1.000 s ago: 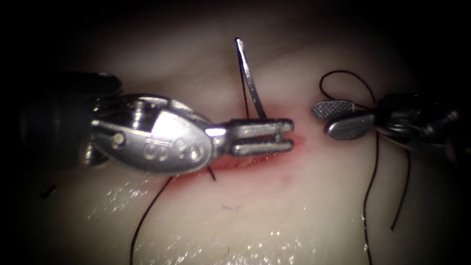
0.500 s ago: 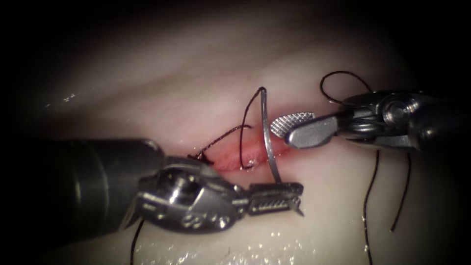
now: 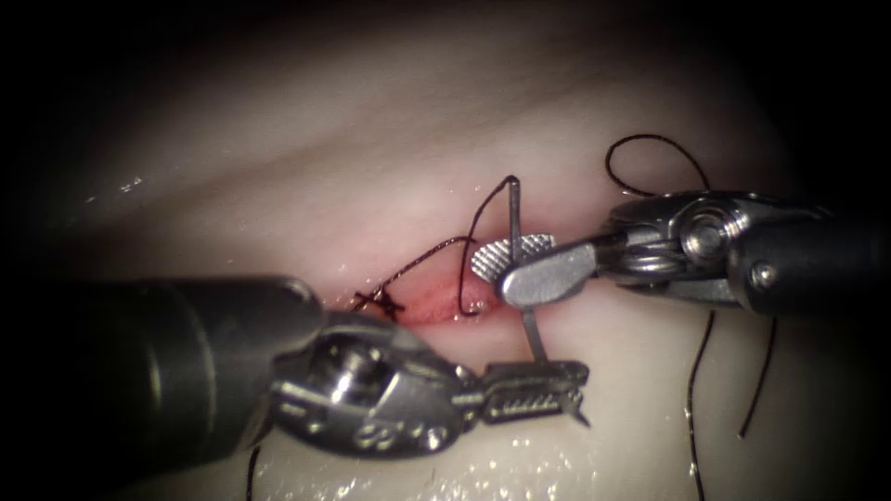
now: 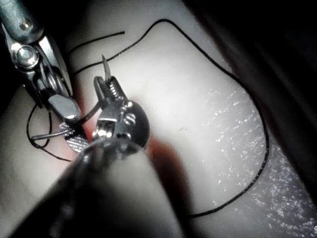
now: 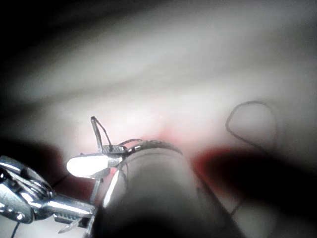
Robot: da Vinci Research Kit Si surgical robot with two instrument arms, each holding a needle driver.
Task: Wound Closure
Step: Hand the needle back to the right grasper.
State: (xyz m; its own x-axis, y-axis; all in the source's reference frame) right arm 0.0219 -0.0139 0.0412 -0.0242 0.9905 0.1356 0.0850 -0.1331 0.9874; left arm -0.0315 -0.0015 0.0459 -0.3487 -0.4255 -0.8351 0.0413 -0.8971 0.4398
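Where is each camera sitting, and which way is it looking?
Endoscope view: above and in front of the cut, looking down; left tool holds the needle near its tip, right tool open around its middle.
Left wrist view: by the left arm's wrist, looking along its shaft at its tool; the right tool is there too.
Right wrist view: along the right shaft toward its tool.
All share the needle and both tools.
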